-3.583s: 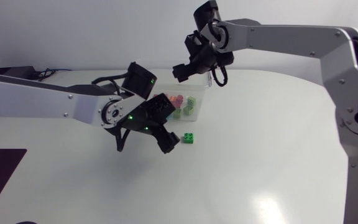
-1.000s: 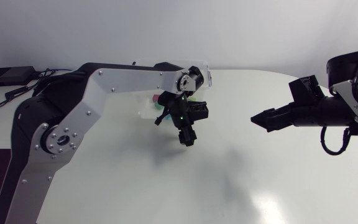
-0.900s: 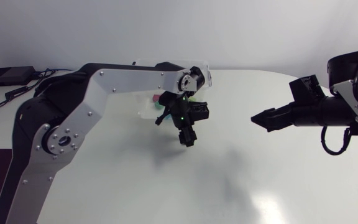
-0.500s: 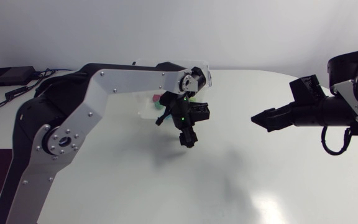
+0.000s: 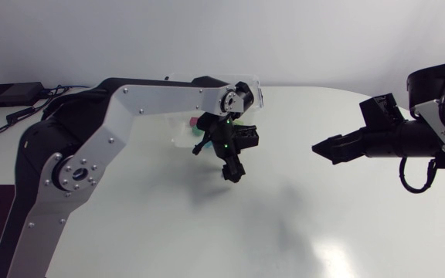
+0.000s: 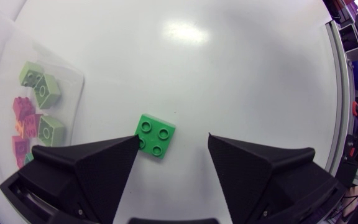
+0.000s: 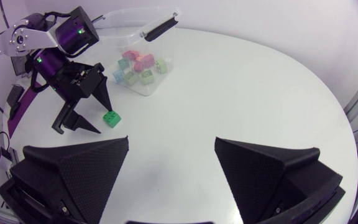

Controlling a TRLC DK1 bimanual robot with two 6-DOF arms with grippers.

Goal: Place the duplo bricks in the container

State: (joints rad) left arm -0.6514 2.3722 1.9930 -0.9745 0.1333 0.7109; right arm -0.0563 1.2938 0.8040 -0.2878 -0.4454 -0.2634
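Note:
A green duplo brick (image 6: 155,135) lies on the white table between the spread fingers of my left gripper (image 6: 174,138), close against one fingertip; that gripper is open. In the head view the left gripper (image 5: 232,171) points down at the table just in front of the clear container (image 5: 180,135) and hides the brick. The container (image 6: 39,118) holds several pink and light green bricks. The right wrist view shows the green brick (image 7: 111,118) by the left gripper (image 7: 95,118), near the container (image 7: 143,68). My right gripper (image 5: 319,147) hangs open far to the right, holding nothing.
The container's lid (image 7: 160,25) stands tilted up at its back. The left arm (image 5: 130,100) arches over the container. Bare table (image 5: 284,216) stretches between the two grippers and toward the front edge.
The left gripper's fingers have begun to close around the green brick over the last second. Earlier the right arm hung over the container; it now sits far right.

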